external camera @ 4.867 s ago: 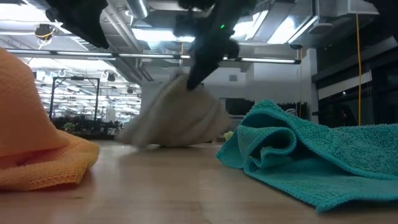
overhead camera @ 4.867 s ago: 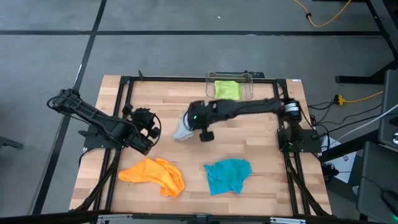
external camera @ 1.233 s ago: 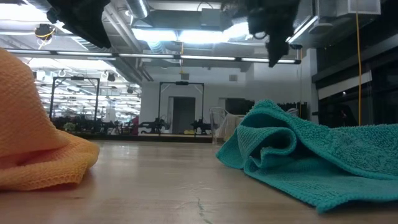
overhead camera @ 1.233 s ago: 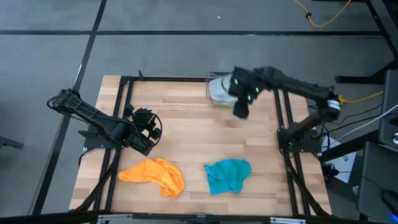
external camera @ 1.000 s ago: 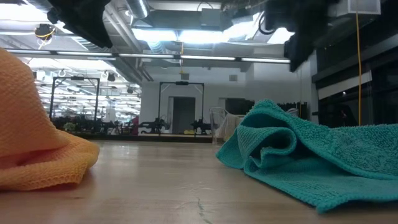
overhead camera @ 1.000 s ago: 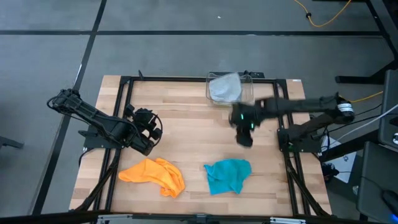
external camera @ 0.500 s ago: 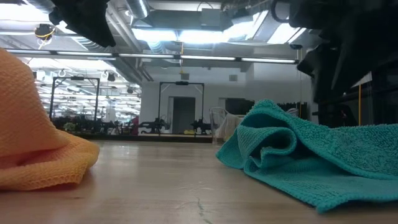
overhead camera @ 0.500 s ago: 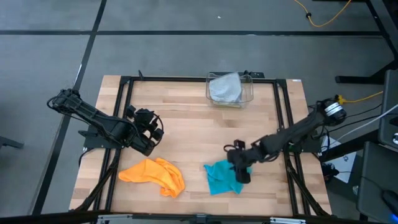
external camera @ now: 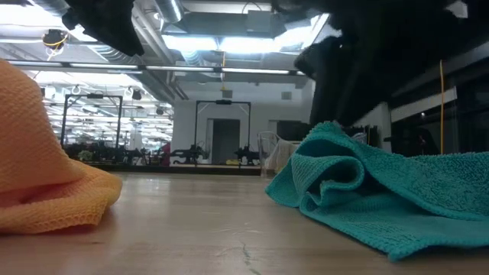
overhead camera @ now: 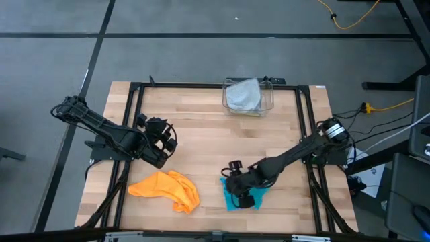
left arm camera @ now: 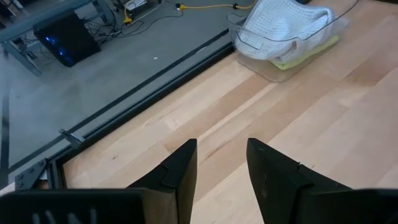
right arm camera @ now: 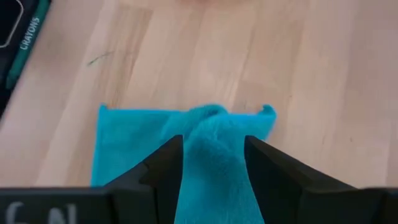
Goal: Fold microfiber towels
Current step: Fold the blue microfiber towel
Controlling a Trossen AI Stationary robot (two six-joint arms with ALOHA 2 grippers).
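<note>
Wooden table (overhead camera: 201, 141) with a black frame, seen from above. At the far edge, a clear plastic bin (overhead camera: 267, 101) with the grey-blue towel (overhead camera: 242, 94) on top inside; in the left wrist view a strip of the lime green towel (left arm camera: 305, 56) visible under it, inside the same bin.

On the near part of the table, two crumpled towels, well apart. Orange towel (overhead camera: 166, 187) near the left front corner, untouched. Teal towel (overhead camera: 243, 195) right of it, bunched up, with one raised fold along the middle.

Right arm stretched low across the table from its base on the right side. Right gripper (overhead camera: 236, 183) directly over the teal towel, fingers parted, one on each side of the raised fold in the right wrist view (right arm camera: 211, 162). Fingers apparently not pressed on the cloth yet; impossible to say for sure if touching.

Left arm parked at the left side of the table. Left gripper (overhead camera: 161, 141) above bare wood, behind the orange towel, fingers apart with nothing between them.
</note>
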